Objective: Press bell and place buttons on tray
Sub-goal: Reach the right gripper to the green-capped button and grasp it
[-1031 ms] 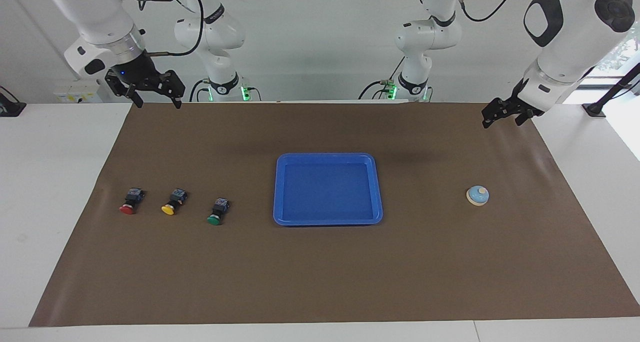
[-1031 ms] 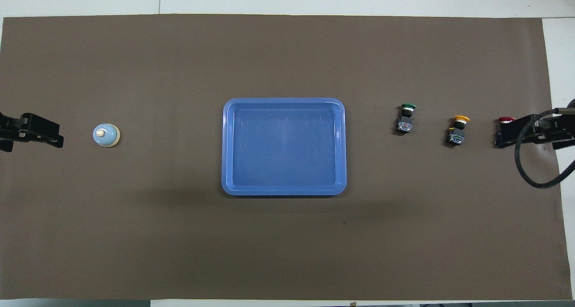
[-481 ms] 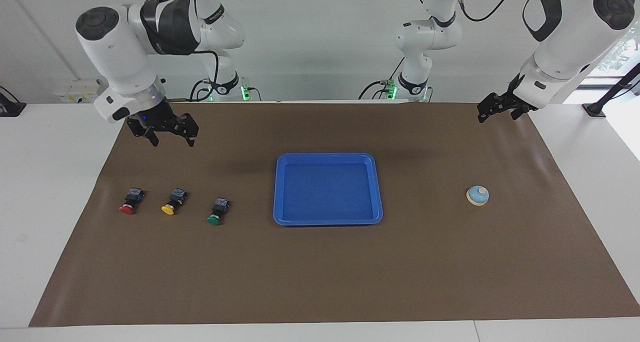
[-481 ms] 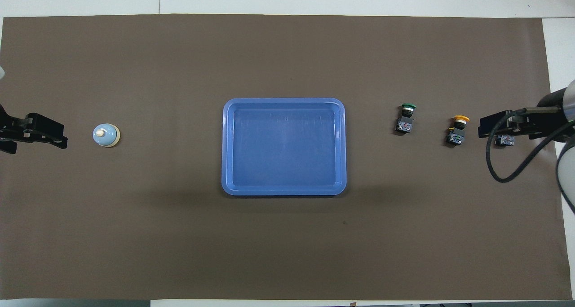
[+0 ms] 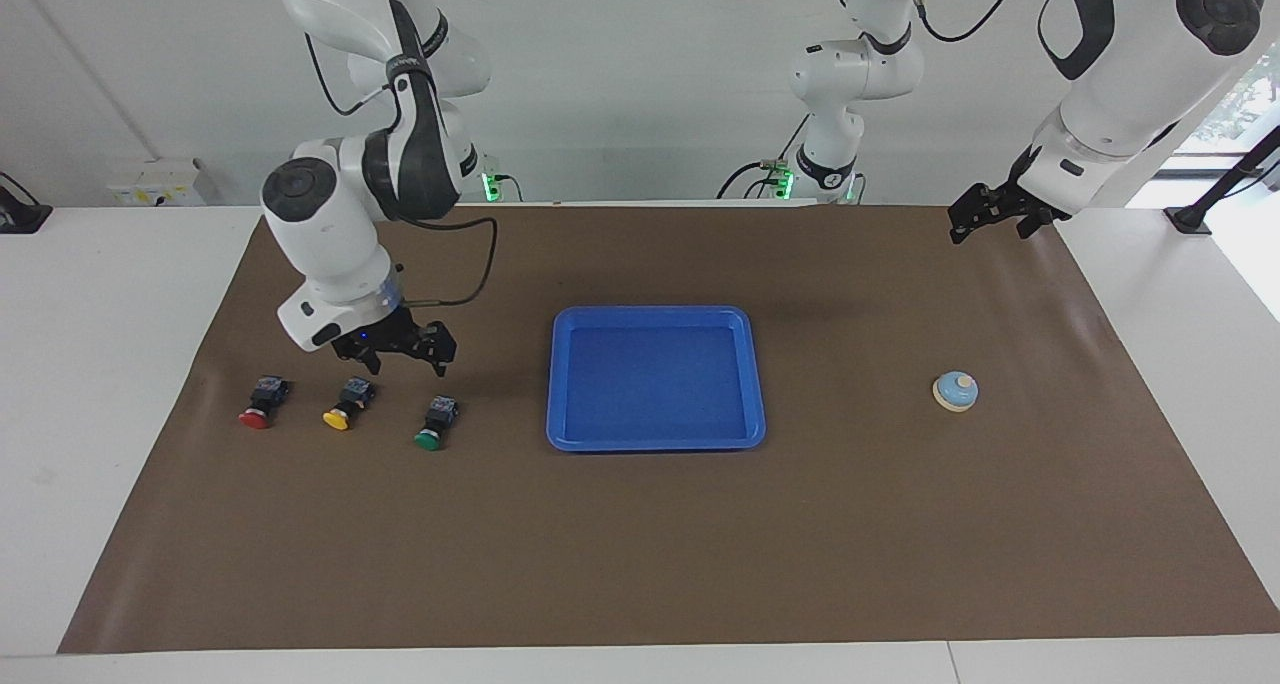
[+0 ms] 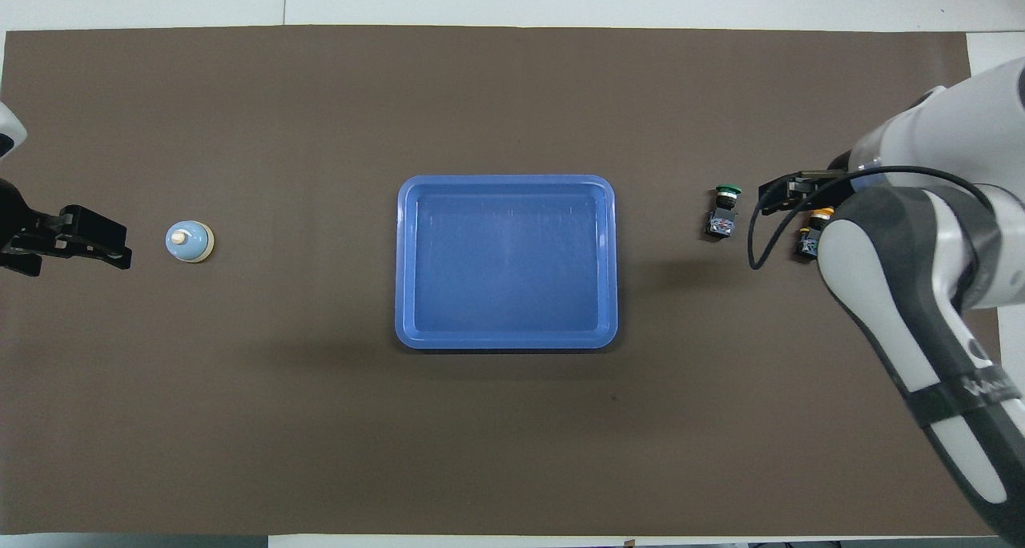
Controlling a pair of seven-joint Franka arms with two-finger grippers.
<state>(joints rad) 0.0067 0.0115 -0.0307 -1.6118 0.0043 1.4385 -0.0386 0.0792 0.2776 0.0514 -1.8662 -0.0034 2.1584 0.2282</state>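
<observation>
Brown mat: open right end effector (image 5: 400,356) hovers above yellow button (image 5: 347,404), green button (image 5: 434,422).

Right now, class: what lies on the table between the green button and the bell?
Only the blue tray, empty, between the green button and the bell; the overhead view shows it plainly.

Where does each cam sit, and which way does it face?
Facing view: high across the table, facing the robots; both arms show in part, right end effector low by the buttons, left end effector up at the mat's edge.
Overhead view: above the robots' end, looking steeply down; shows the right forearm and left end effector.
Shared: tray mid-table, bell, buttons, half a turn apart.
</observation>
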